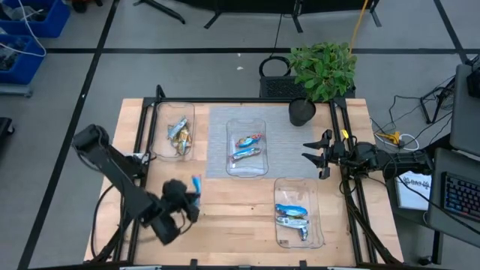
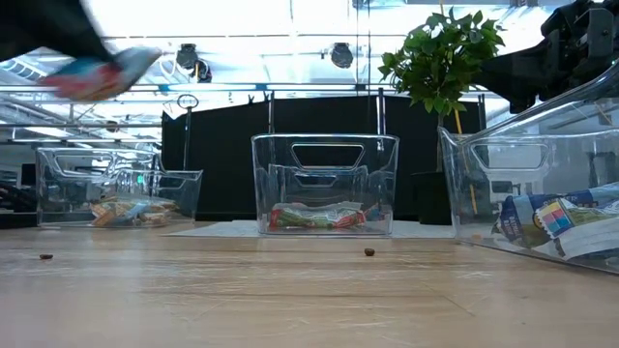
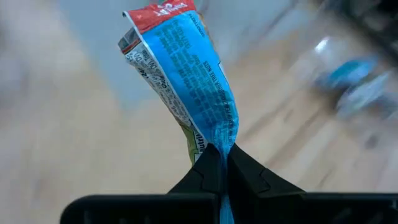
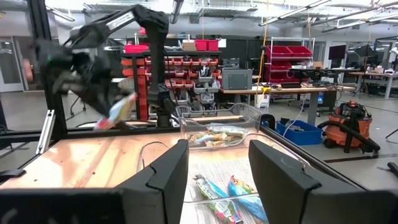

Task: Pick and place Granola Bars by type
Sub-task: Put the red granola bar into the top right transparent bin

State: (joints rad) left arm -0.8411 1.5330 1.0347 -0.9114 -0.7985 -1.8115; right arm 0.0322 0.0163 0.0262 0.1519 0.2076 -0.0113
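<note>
Left gripper (image 3: pixel 222 163) is clenched on 1 blue granola bar (image 3: pixel 196 81), held above the wooden table (image 1: pixel 225 202) near its left front. Small white print covers the wrapper, too fine to read. Right gripper (image 1: pixel 316 154) waits with fingers apart at the right edge.

A blue-wrapped granola bar (image 3: pixel 189 81) with a red end is hanging clamped by one end in the left hand (image 3: pixel 222 163), lifted above the wooden surface (image 1: pixel 232 210). Tan and gold bars (image 1: pixel 179 136) are lying in the far left tray. Blue bars (image 1: pixel 247 146) are lying in the middle tray, and blue and silver bars (image 1: pixel 292 215) in the near right tray.
</note>
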